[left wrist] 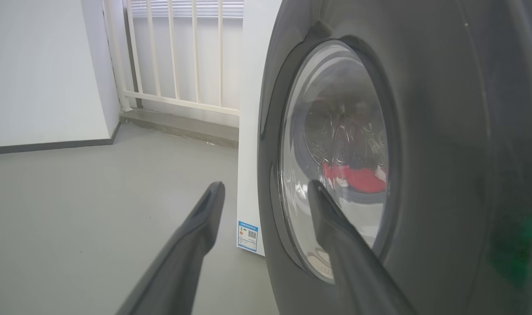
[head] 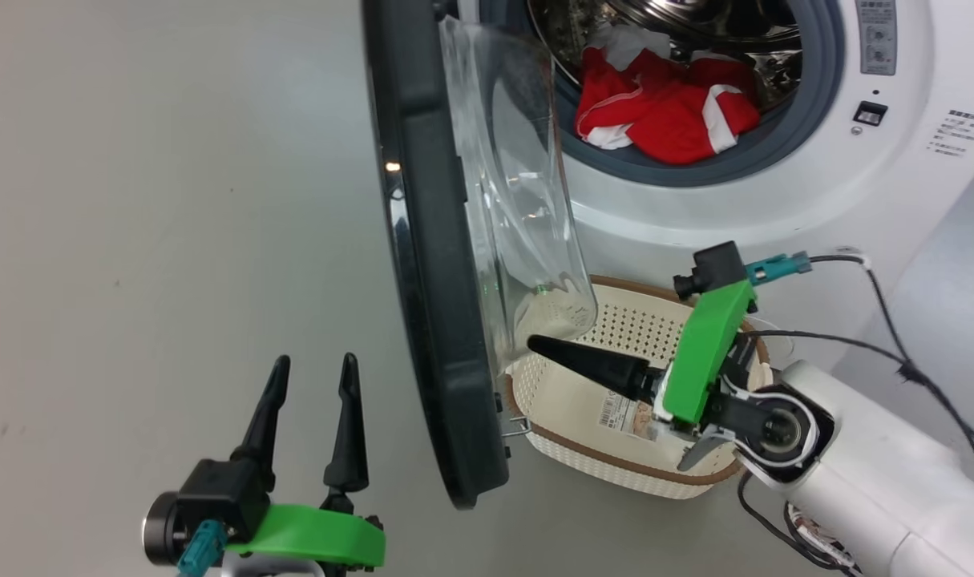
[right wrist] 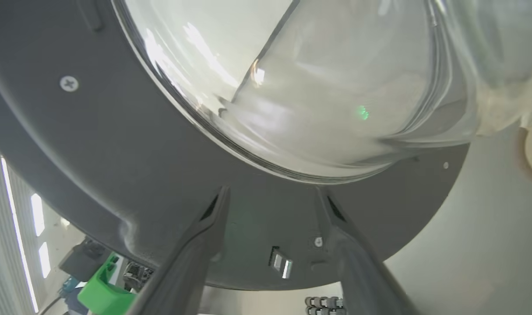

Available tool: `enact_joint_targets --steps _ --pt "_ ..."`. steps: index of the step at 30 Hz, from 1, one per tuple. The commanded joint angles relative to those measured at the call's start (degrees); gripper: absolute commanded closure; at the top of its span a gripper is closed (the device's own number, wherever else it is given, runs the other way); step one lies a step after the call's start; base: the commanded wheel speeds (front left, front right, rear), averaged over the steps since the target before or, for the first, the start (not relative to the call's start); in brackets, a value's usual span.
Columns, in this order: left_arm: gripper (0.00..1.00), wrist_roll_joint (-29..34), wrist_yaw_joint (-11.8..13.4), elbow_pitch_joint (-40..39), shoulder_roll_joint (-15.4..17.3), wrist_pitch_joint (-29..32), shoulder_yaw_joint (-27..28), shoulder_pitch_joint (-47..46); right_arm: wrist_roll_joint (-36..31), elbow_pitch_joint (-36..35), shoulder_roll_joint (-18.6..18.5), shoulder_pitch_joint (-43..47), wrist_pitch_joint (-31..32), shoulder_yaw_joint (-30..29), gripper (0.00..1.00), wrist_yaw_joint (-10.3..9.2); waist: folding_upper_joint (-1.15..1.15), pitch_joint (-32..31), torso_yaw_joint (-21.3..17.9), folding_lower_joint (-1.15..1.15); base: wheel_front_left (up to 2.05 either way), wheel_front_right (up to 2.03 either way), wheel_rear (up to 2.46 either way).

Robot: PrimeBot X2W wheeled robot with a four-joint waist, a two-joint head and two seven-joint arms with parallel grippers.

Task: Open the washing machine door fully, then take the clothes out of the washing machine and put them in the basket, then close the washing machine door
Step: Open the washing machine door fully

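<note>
The washing machine stands at the top right with its steel drum exposed. Red clothes with white trim lie in the drum's mouth, across the grey seal. The washing machine door is swung out and seen edge-on, its clear bowl facing right. The cream basket sits on the floor below the drum, holding no clothes. My right gripper reaches left over the basket; it is open, its tips close to the door's inner rim under the bowl. My left gripper is open left of the door, holding nothing.
Through the door glass the clothes show red past my left gripper. Black cables trail across the floor on the right. Grey floor spreads to the left. A white railing and wall stand behind the machine's side.
</note>
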Motion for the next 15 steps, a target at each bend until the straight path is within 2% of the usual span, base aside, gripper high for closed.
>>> enact_joint_targets --steps 1,7,8,15 --pt "0.0 -0.3 0.1 -1.2 0.9 -0.4 2.2 0.3 -3.5 -1.2 -0.4 -0.1 -2.4 0.9 0.0 0.05 0.0 -0.3 -0.6 0.0 0.0 0.0 0.0" --pt "0.0 -0.3 -0.3 -1.2 0.9 -0.4 2.7 0.6 -19.3 1.8 -2.3 -0.6 -13.8 5.6 0.0 0.05 0.0 -0.7 -1.7 0.0 0.0 0.0 0.0" --pt "0.0 -0.1 -0.7 -1.3 0.9 -0.4 2.8 0.7 -22.7 2.6 -2.5 -0.4 -17.2 6.3 0.0 0.05 0.0 -0.9 -2.0 0.0 0.0 0.0 0.0" --pt "0.0 0.4 -1.0 -1.8 0.9 -0.4 3.6 1.7 -37.6 8.2 -3.3 0.2 -29.5 8.1 0.0 0.05 0.0 -1.4 -2.9 0.0 0.0 0.0 0.0"
